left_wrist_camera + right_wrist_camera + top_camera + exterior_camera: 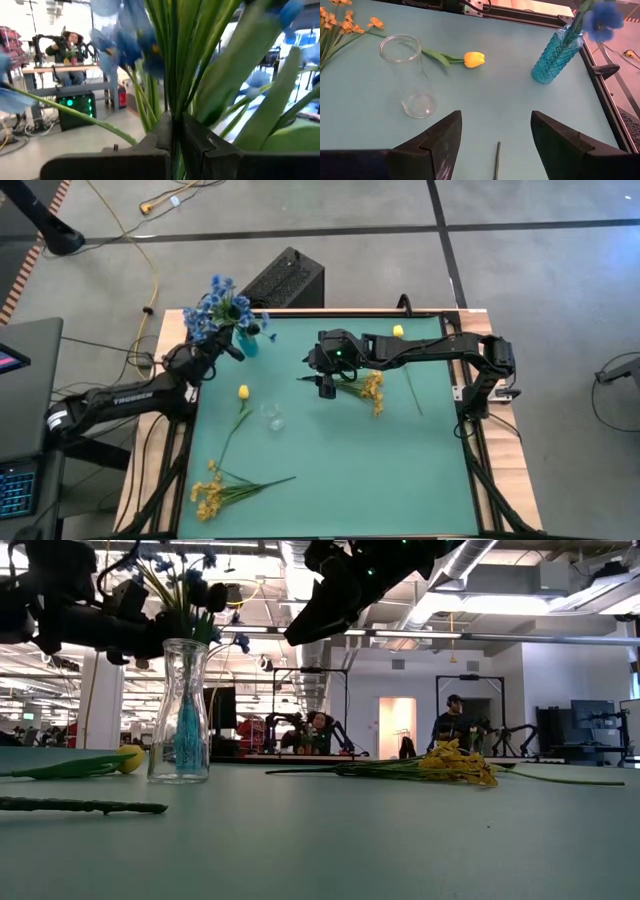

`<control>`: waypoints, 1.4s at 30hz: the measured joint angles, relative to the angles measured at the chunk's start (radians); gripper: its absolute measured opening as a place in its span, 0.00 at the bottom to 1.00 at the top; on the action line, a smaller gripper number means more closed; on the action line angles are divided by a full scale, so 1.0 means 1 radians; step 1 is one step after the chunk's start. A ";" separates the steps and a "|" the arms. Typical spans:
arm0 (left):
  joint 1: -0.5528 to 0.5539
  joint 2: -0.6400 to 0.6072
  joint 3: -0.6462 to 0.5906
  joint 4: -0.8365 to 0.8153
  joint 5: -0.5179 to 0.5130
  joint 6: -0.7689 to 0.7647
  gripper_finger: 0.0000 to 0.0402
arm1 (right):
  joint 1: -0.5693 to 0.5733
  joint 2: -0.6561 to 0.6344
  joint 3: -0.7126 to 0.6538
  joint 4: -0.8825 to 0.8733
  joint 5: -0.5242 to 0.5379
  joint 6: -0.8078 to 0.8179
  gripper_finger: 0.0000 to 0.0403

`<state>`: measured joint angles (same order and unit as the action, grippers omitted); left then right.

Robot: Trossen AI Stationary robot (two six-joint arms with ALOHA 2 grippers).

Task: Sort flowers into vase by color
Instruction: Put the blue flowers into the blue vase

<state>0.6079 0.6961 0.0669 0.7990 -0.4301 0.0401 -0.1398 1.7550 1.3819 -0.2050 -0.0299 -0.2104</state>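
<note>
Flowers, blue: a blue spray point(218, 307) is standing in the blue vase point(248, 342) at the table's far left corner, blossoms spreading above its neck.
Left gripper: the left gripper point(175, 132) is sitting right at that bunch, fingers pressed tight together on the green stalks of the blue spray.
Right gripper: the right gripper point(495, 132) is hanging above the middle of the green table point(400, 470), fingers standing wide apart and gripping nothing.
Clear vase: a clear glass vase point(410, 75) is standing upright near the table's middle, nothing showing inside it.
Yellow bud stem: one point(240, 405) is lying flat just beside the clear vase; another point(405, 365) is lying toward the far right.
Yellow sprays: one bunch point(368, 388) is lying beside the right gripper, another point(225, 490) is lying at the near left corner.
</note>
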 joint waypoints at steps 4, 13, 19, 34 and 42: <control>0.000 0.038 0.000 -0.011 -0.002 -0.020 0.00 | 0.000 0.000 0.000 -0.001 0.000 0.000 0.66; 0.000 0.124 0.000 -0.024 -0.003 -0.045 0.00 | 0.000 0.000 0.000 -0.002 0.000 0.000 0.66; 0.000 0.169 0.000 -0.023 -0.023 -0.059 0.00 | 0.000 0.000 0.000 -0.003 0.000 0.000 0.66; 0.020 0.207 0.000 -0.031 -0.027 -0.111 0.00 | 0.001 0.000 0.000 -0.003 0.000 0.001 0.66; 0.020 0.206 0.000 -0.031 -0.027 -0.114 0.10 | 0.001 0.000 0.000 -0.003 0.000 0.001 0.66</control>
<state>0.6277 0.9024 0.0673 0.7677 -0.4572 -0.0742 -0.1387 1.7550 1.3819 -0.2085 -0.0299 -0.2096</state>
